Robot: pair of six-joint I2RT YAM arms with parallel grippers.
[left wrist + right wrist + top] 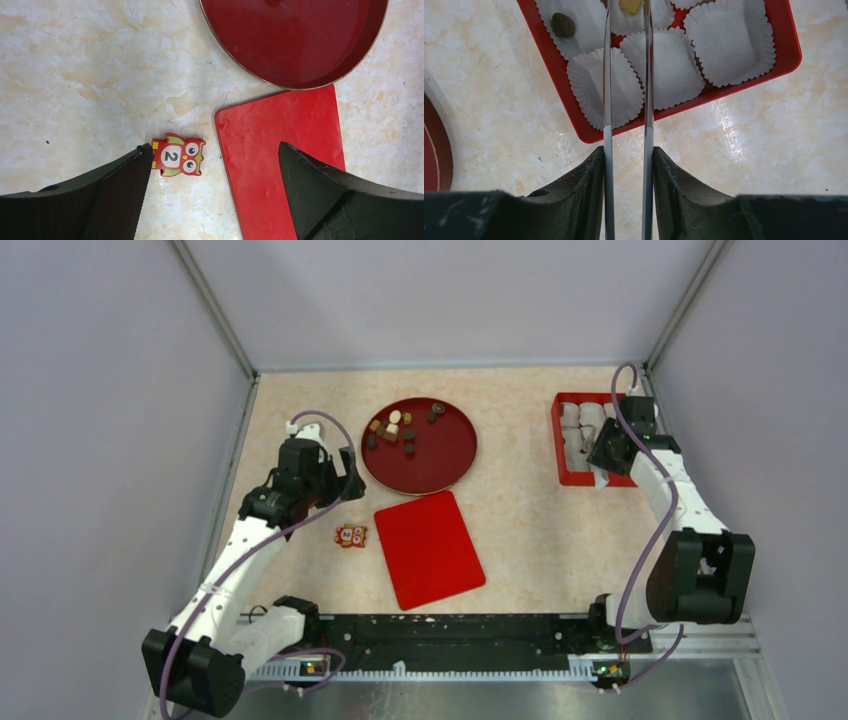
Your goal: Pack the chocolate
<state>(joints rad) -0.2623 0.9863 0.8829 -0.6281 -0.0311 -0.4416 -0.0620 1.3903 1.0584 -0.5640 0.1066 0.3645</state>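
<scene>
Several chocolate chunks (392,430), dark, tan and white, lie on the round red plate (440,475). My right gripper (628,150) is shut on metal tongs (648,75), whose arms reach over the red box (589,131) of white paper cups (729,40). A tan chocolate (629,6) sits between the tong tips at the frame's top edge. A dark chocolate (563,25) lies in a cup to the left. My left gripper (215,147) is open and empty, hovering over the table beside the plate (295,40).
A flat red lid (428,548) lies in front of the plate. A small owl-shaped toy piece lies left of the lid (285,130), at my left fingertip. The red box (560,440) is at the far right, near the wall.
</scene>
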